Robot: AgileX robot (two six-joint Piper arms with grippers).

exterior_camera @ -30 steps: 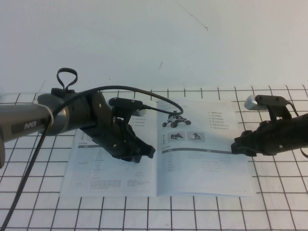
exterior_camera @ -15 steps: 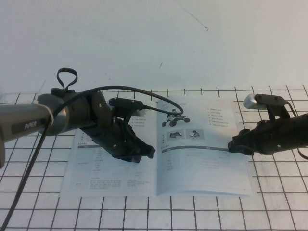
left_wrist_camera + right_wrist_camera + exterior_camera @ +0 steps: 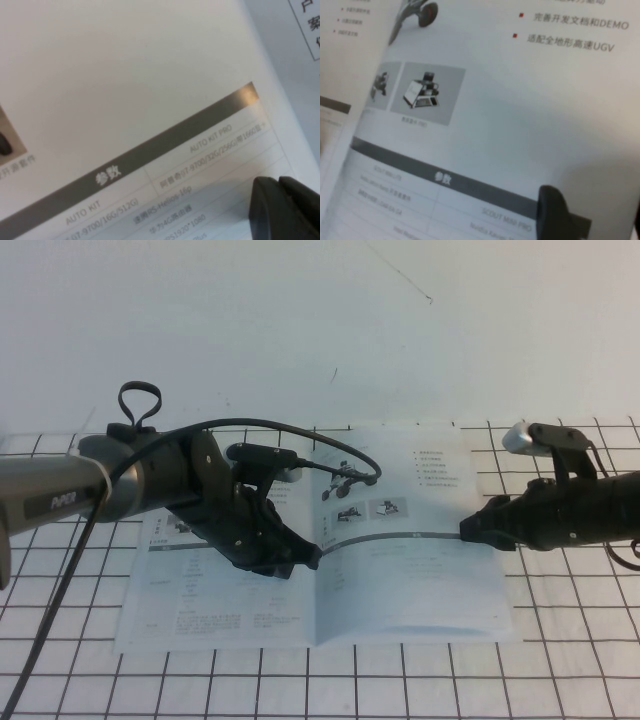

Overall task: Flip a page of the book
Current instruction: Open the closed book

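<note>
You have the thin white softcover book [image 3: 240, 595] lying open on the white gridded bench [image 3: 560, 660], and everything else sits around its spine. The left claw [image 3: 303, 558] is pressed down on the left-hand leaf just beside the spine, at the level of the grey bar; in the left wrist view its dark fingertips [image 3: 280, 207] lie close together against the paper, with nothing held between them.

To the right of the spine, the thin white glossy page [image 3: 410, 570] with the big-wheeled rover photo, two small photos and a grey bar is bowed upward, its outer edge lifted off the book. The right claw [image 3: 472, 531] meets that outer edge at the end of the grey bar. In the right wrist view you see only one dark fingertip [image 3: 555, 210] lying on top of the page, so you cannot tell how far this claw is open or whether it pinches the leaf.
</note>
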